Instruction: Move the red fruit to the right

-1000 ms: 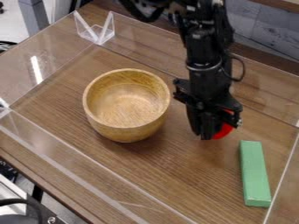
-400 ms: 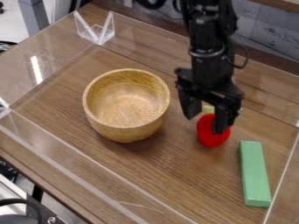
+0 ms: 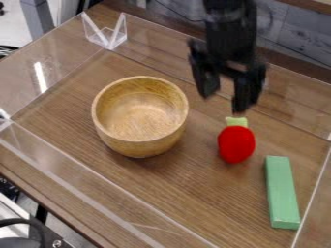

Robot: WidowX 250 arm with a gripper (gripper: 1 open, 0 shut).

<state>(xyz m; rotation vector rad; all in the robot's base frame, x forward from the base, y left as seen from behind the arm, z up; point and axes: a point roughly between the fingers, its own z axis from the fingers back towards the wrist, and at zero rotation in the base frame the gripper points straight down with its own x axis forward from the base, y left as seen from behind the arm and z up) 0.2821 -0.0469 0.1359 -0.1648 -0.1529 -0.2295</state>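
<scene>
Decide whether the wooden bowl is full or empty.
Empty: the wooden bowl shows bare wood inside, and the strawberry lies outside it.

Jaws [image 3: 218,76] higher, off the fruit [image 3: 235,144]

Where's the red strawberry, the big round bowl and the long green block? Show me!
Red strawberry [image 3: 235,145]: camera view, middle of its red body.
Bowl [image 3: 180,95]: camera view, its right rim.
Green block [image 3: 281,192]: camera view, middle of its top.

The bowl [image 3: 139,115] looks like smooth wood, the strawberry [image 3: 235,144] glossy plastic, the green block [image 3: 281,192] matt.
</scene>
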